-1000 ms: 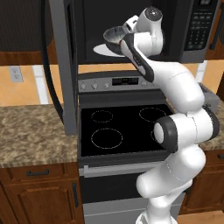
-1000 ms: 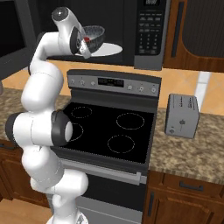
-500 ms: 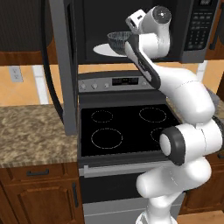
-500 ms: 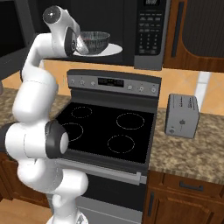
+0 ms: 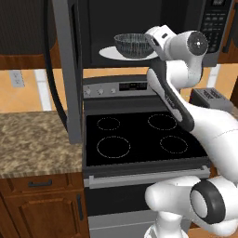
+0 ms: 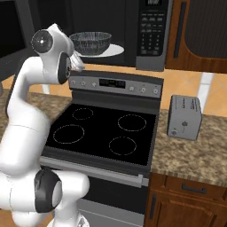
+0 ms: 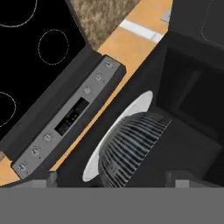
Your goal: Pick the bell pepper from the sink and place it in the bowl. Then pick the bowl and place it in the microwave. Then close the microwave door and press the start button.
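The dark grey streaked bowl (image 5: 133,45) stands upright on the white round plate (image 5: 108,53) inside the open microwave (image 5: 93,23). My gripper (image 5: 152,42) hovers just right of the bowl's rim, open, with nothing in it. In the hand view the bowl (image 7: 131,146) sits between my spread fingertips (image 7: 49,178), and the gripper (image 7: 113,180) is close beside it. From the right, the bowl (image 6: 91,41) rests left of the microwave button panel (image 6: 150,31). The microwave door (image 5: 69,74) hangs wide open at the left. The bell pepper is hidden and the sink is out of view.
A black glass stovetop (image 5: 139,135) with a grey control strip (image 6: 115,83) lies under the microwave. A small grey toaster (image 6: 185,117) stands on the speckled counter (image 6: 195,150) to the right. More counter (image 5: 32,139) stretches left of the stove, beneath the open door.
The bowl was tilted in my shut gripper inside the microwave. It now stands level on the plate, and the gripper has opened and let it go.
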